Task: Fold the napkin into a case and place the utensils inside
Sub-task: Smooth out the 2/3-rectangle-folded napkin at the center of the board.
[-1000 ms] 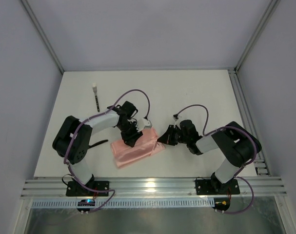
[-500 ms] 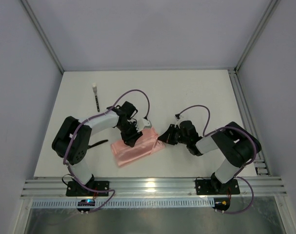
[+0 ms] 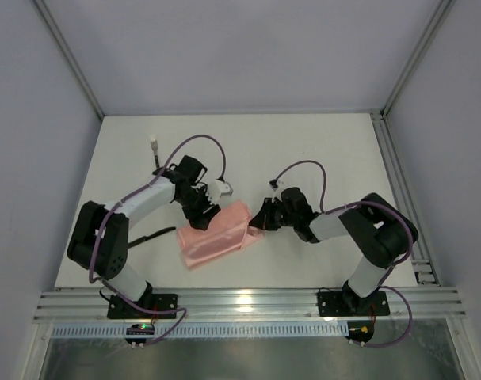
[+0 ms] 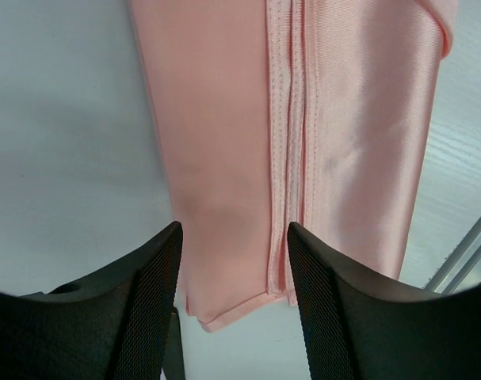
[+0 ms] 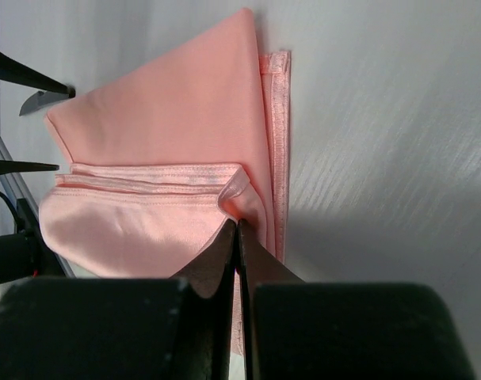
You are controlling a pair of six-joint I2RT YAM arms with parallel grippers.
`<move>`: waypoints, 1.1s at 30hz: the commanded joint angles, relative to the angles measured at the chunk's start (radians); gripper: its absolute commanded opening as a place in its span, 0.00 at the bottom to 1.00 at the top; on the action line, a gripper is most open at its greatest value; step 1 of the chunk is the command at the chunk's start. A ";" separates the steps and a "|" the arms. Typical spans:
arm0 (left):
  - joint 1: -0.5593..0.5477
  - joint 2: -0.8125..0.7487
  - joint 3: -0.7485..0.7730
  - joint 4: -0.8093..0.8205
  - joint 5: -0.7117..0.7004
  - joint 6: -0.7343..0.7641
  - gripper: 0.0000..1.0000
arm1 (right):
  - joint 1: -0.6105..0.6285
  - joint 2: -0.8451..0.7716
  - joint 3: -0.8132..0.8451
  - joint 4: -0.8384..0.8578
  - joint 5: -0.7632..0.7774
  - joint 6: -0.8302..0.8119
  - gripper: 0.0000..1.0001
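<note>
White table (image 3: 335, 150) inside a box of plain grey walls (image 3: 240, 55), aluminium posts (image 3: 70, 59) rising at both back corners, a slotted aluminium rail (image 3: 248, 305) across the near edge, a ribbed white strip (image 3: 264, 328) just below it, then dull sheet metal (image 3: 248, 360).

The left arm (image 3: 141, 199) is hiding one end of a slim black stick utensil (image 3: 161, 233). The folded salmon-pink cloth napkin (image 4: 240, 119) is running off the left wrist view's top edge.
</note>
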 commanded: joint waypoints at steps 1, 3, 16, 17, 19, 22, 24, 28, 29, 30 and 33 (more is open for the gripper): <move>0.002 -0.069 0.021 -0.074 0.050 -0.013 0.58 | 0.002 0.011 0.028 -0.033 -0.001 -0.047 0.04; -0.029 -0.095 0.030 -0.088 0.071 -0.014 0.56 | 0.003 0.029 0.028 -0.018 -0.006 -0.037 0.04; -0.383 0.028 0.077 0.263 0.047 -0.091 0.56 | 0.002 0.045 0.025 -0.003 -0.027 -0.033 0.04; -0.383 0.039 0.084 0.277 0.052 -0.102 0.56 | 0.003 0.046 0.025 -0.001 -0.033 -0.033 0.04; -0.385 0.062 0.094 0.306 0.055 -0.126 0.52 | 0.003 0.043 0.025 0.000 -0.036 -0.038 0.04; -0.385 0.121 0.097 0.309 0.064 -0.132 0.45 | 0.003 0.040 0.026 0.005 -0.044 -0.040 0.04; -0.389 0.166 0.091 0.312 0.035 -0.140 0.45 | 0.003 0.040 0.029 0.010 -0.056 -0.040 0.04; -0.389 0.220 0.070 0.323 -0.011 -0.136 0.37 | 0.002 0.031 0.031 0.010 -0.064 -0.044 0.04; -0.389 0.223 0.050 0.332 -0.003 -0.131 0.36 | 0.002 0.030 0.032 0.010 -0.067 -0.044 0.04; -0.389 0.220 0.042 0.334 0.000 -0.125 0.35 | 0.002 0.023 0.033 0.006 -0.068 -0.047 0.04; -0.389 0.214 0.032 0.337 0.012 -0.128 0.33 | -0.003 0.005 0.040 -0.018 -0.075 -0.061 0.07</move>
